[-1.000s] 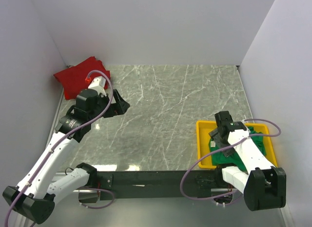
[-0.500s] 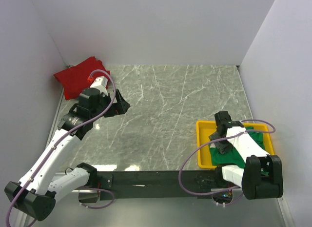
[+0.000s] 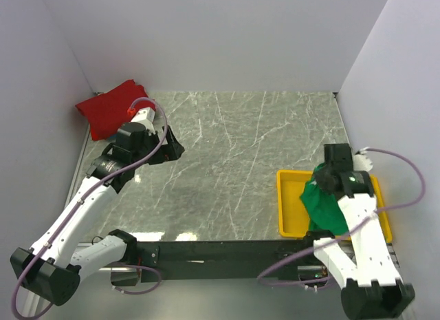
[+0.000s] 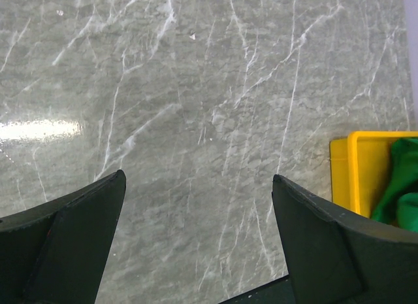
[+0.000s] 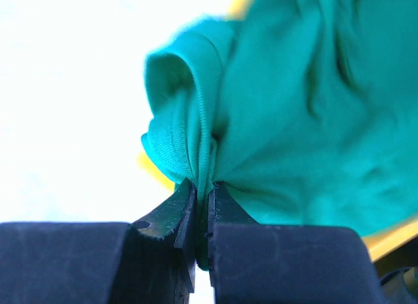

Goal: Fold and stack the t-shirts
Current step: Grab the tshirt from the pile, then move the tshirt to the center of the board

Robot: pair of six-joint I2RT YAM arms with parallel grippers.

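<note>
Up and back from the tray has come the right gripper (image 5: pixel 202 198), which sat open and low over the cloth a second ago. Its jaws are now pressed together on a gathered ridge of the green t-shirt (image 3: pixel 323 204), with a thin fold of ribbed edge squeezed between them. Below the fingers the shirt hangs in a bunched drape, its lower part trailing into the yellow tray (image 3: pixel 282 208). A pinch at one edge like this looks meant to draw the garment clear so it can be spread on the table (image 3: pixel 240 148) beyond the gripper. The left gripper (image 4: pixel 198 180) has hardly shifted: its fingers are spread as wide as they go with nothing between them, and it hovers above bare marble. The red t-shirt (image 3: pixel 106 110) lies behind it in the far left corner, probably waiting its turn. From above, the right arm covers much of the tray, but I can still see green cloth resting in it. The right wrist view's background is washed out to white, and no neck label shows. Whether the red shirt is folded or merely heaped is unclear.
</note>
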